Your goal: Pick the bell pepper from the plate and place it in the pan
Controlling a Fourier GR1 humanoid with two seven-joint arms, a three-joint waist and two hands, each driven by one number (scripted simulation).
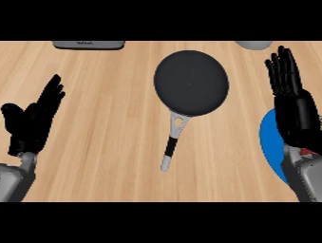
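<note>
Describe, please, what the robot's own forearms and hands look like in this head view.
Both forearms are grey, smooth casings entering from the lower edge. The left hand is matt black throughout, with slender segmented fingers and a thicker thumb, joined to its forearm by a narrow grey wrist. The right hand is likewise black and segmented. Small dark markings show on the left casing near the wrist. No cables are visible.

The pan [191, 82] is dark, round and flat, and it lies in the middle of the wooden counter with its long handle pointing down. The blue plate [270, 142] lies at the right, mostly hidden. A small red bit [305, 152] shows on it; I cannot tell if that is the pepper.
</note>
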